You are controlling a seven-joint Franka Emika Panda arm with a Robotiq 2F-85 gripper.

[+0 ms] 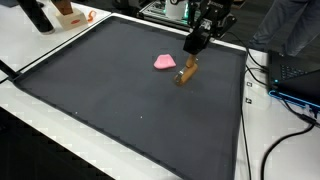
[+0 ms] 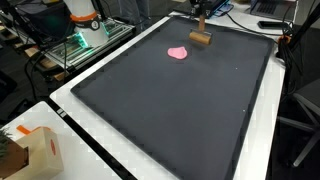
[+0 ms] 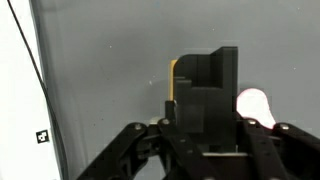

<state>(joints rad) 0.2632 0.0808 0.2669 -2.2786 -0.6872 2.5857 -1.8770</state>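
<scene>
Gripper over the far part of the black mat, its fingers closed on the upper end of a tilted wooden roller. The roller's lower end is just above the mat. A flat pink piece lies just beside the roller, not touching it.

**Brown wooden roller over the far part of the mat**

The roller is brown, oblong and made of plain wood. It hangs tilted, with its lower end just above the dark mat and its upper end at the fingertips of the gripper. It is just right of a small pink piece.
</scene>
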